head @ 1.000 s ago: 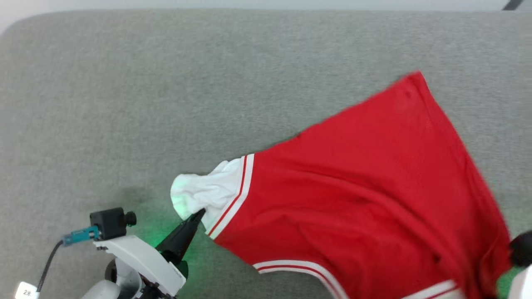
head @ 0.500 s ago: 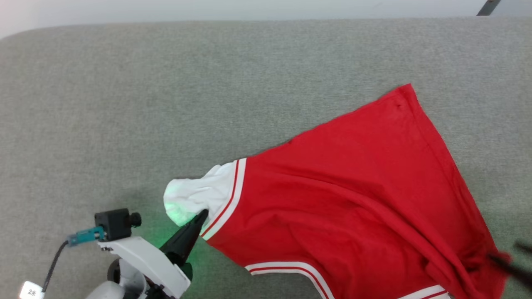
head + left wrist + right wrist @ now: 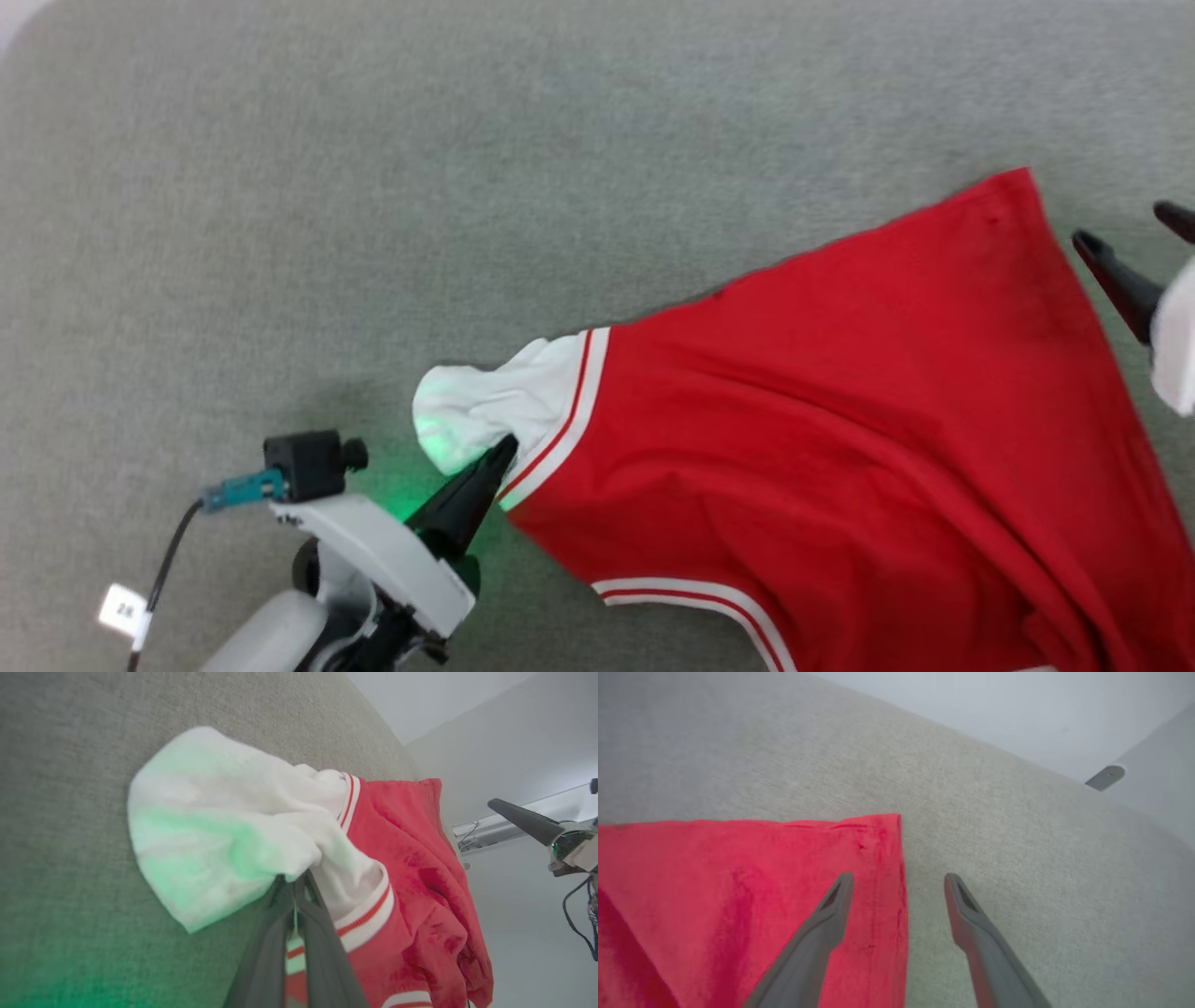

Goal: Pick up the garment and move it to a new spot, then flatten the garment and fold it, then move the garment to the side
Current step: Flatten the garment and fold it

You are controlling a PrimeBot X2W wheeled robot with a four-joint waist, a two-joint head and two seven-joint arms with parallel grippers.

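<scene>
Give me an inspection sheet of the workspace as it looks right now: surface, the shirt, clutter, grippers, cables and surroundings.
Surface: grey woven surface, green glow beside the left gripper.
Job's things: garment lying on the surface, red body wrinkled, white sleeve bunched at its left end.
Clutter: nothing seen.
Grippers: left gripper shut on the white sleeve; right gripper open, holding nothing, one finger over the garment's red corner and the other over the surface.
Cables: dark cable with a white tag running from the left wrist.
Surroundings: pale wall beyond the surface's edge.
</scene>
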